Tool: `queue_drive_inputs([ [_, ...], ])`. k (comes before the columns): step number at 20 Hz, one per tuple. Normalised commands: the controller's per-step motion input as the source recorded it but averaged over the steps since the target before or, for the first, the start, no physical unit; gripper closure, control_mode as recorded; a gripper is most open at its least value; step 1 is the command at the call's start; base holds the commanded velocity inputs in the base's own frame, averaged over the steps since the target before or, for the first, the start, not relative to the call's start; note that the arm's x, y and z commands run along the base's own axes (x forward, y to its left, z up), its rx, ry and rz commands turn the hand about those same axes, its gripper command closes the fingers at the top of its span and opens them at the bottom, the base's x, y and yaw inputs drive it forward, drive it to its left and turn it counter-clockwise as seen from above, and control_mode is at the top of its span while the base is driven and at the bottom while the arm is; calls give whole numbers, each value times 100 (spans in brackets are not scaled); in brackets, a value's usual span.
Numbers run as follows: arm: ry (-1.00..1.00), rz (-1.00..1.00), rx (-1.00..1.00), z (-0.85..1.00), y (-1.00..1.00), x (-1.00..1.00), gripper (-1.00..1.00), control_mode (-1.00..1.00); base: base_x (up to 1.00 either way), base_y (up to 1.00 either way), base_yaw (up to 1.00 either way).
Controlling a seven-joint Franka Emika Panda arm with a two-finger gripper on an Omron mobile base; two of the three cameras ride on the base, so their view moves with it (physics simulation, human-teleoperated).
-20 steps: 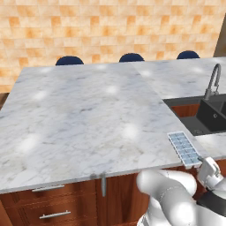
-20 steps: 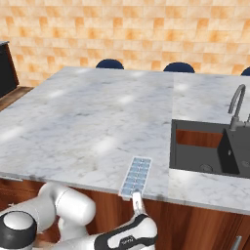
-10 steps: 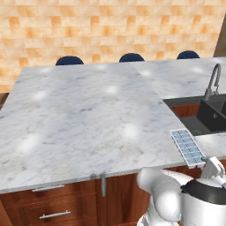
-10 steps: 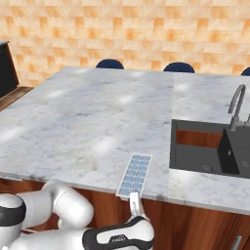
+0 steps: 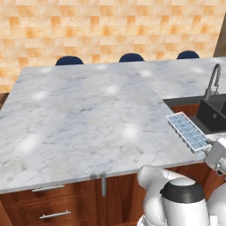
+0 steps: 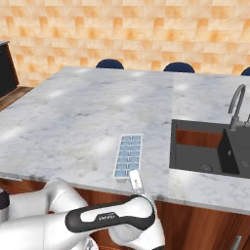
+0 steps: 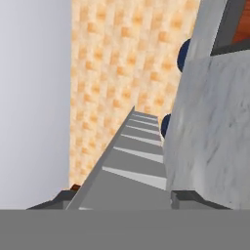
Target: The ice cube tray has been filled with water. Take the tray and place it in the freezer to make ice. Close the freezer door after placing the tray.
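An orange-tiled wall [image 5: 110,26] backs a wide marble bench [image 5: 84,119], with three dark blue stool tops [image 5: 131,57] peeking over its far edge. The ice cube tray [image 5: 188,132] is tilted up above the bench's near edge, just left of the black sink [image 6: 207,149]. Its long axis runs from near to far, and its near end reaches the lip. The claw [image 6: 135,179] has closed on that near end, one white finger [image 6: 136,180] showing over the tray's short edge; in the hand view the tray [image 7: 132,166] runs away between the dark tips. Pale blue water [image 6: 128,155] fills the two rows of cells. Left of the tray the marble lies open; the curved tap [image 6: 237,105] stands beyond the sink. Wooden drawers [image 5: 48,205] sit below, and the far-right stool is cut off.
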Motion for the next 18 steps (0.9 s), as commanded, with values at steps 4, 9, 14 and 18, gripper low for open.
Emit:
queue_drive_inputs([
  [4,0,23,-6,76,30,17,100,-100,0,0,0],
  [9,-1,28,-5,57,41,31,100,-100,0,0,0],
  [14,-9,28,0,31,45,40,100,-100,0,0,0],
  [18,-6,17,6,5,50,31,100,-100,0,0,0],
])
